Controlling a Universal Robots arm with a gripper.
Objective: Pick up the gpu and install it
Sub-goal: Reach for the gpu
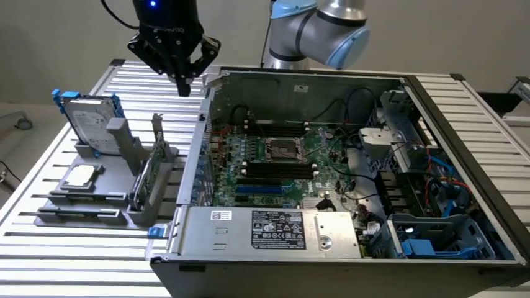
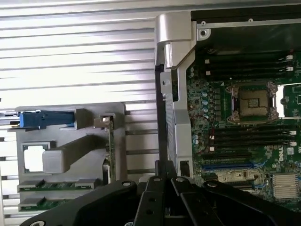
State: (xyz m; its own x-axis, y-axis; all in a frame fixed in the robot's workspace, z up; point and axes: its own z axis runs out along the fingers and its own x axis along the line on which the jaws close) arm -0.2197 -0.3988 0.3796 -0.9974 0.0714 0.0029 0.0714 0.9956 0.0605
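The gpu (image 1: 146,176) stands on edge in the grey holder (image 1: 108,214) at the exterior view's left, with its silver bracket pointing up. In the wrist view the gpu (image 2: 111,150) appears edge-on as a thin green strip beside the holder (image 2: 70,155). My black gripper (image 1: 184,85) hangs above the slatted table behind the holder, close to the open computer case's corner, well above the card. Its fingers (image 2: 162,175) are shut with nothing between them.
The open computer case (image 1: 348,81) shows its motherboard (image 1: 282,161) with blue slots (image 1: 257,188). A silver hard drive in a blue frame (image 1: 87,121) and a small square chip (image 1: 80,176) also sit in the holder. The case wall (image 2: 175,70) rises beside my gripper.
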